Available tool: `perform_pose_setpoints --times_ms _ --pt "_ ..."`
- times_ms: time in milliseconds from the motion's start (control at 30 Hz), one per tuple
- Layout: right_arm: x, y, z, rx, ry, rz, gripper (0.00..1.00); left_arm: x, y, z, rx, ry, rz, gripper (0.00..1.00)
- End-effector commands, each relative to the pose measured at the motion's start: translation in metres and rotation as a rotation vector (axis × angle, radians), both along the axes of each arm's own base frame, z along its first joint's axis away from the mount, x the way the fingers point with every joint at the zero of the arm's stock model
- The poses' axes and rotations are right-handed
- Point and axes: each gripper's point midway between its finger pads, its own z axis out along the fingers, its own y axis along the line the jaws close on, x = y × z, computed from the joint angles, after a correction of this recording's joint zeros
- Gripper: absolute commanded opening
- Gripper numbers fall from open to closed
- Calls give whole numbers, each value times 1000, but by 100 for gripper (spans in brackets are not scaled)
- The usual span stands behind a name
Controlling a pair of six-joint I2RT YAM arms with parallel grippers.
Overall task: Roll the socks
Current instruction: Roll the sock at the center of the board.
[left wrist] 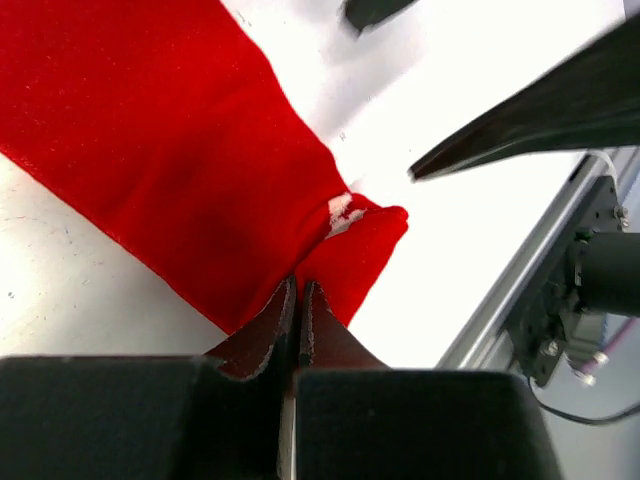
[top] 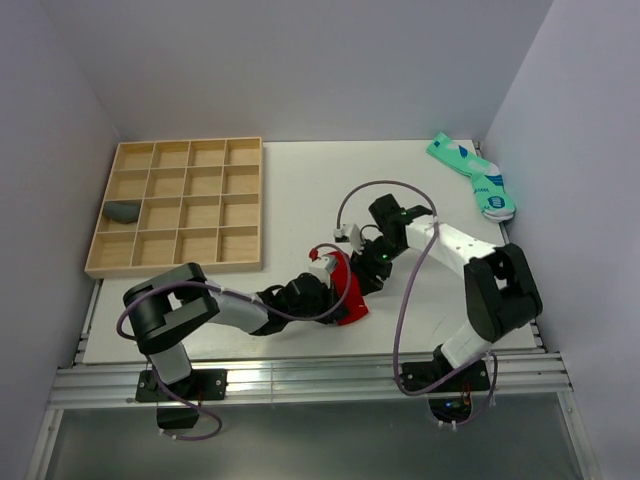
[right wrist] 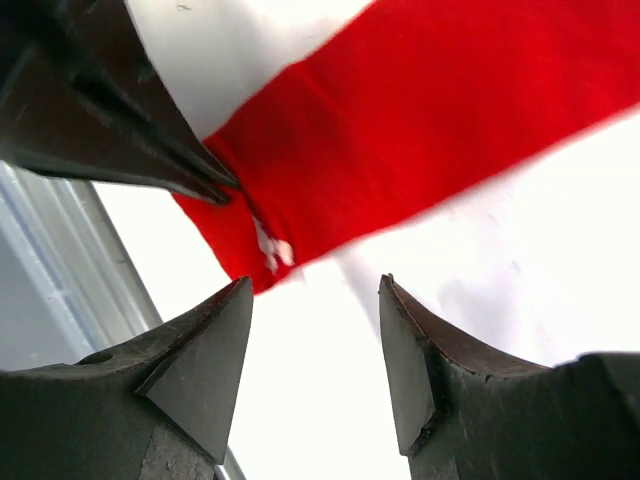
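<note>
The red sock lies stretched on the white table near the front edge, with white markings at its end. My left gripper is shut, its tips pinching the sock's edge near that end. In the right wrist view its dark fingers meet the red sock at the marked end. My right gripper is open and empty, with its tips just above the table beside the sock's end. The dark grey sock sits bunched in a left cell of the wooden tray.
Mint-green patterned socks lie at the far right corner of the table. The wooden divided tray fills the far left. The metal rail of the table's front edge runs close to the sock's end. Grey walls close in both sides.
</note>
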Motion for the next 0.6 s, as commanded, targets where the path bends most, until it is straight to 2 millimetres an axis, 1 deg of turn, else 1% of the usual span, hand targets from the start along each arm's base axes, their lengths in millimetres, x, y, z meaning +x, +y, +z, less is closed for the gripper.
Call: perform_pose_setpoints --times_ms 0,33,67,100,133,167,200,233,267,300,333,367,400,433,467,500,533,567 --pt "17 -6 14 40 -142 -19 61 -22 24 -38 151 159 -56 0" --pt "13 -9 12 44 -143 -18 61 -22 22 -38 157 179 -60 0" --pt "14 -10 12 50 -156 -24 61 -24 22 -39 153 203 -72 0" --pt "17 -10 18 70 -188 -23 61 -25 21 -39 151 220 -79 0" --pt "12 -12 16 78 -186 -16 61 -25 18 -37 141 240 -82 0" --pt "10 -13 17 90 -197 -7 60 -27 21 -42 152 277 -87 0" --pt "12 -13 22 108 -248 3 60 -27 21 -42 150 297 -91 0" --pt "6 -15 17 109 -253 11 59 -27 19 -41 146 317 -92 0" --pt "4 -16 17 114 -273 20 57 -27 22 -44 158 348 -87 0" --pt "7 -16 23 127 -331 39 56 -31 22 -42 150 379 -107 0" --pt "1 -19 18 126 -336 48 56 -31 20 -40 143 404 -106 0" --pt "-1 -19 18 131 -359 63 56 -29 23 -43 144 433 -101 0" --pt "3 -19 25 144 -421 78 56 -32 25 -42 140 466 -112 0" --pt "-3 -22 19 141 -429 86 56 -33 25 -41 136 492 -113 0" --pt "-4 -22 20 146 -452 97 56 -29 27 -43 134 515 -104 0" --pt "-3 -22 25 157 -501 113 56 -33 28 -42 128 545 -119 0" --pt "-7 -24 20 155 -504 120 56 -31 27 -42 129 563 -116 0" --pt "-9 -24 20 155 -522 135 57 -29 28 -42 128 576 -113 0"
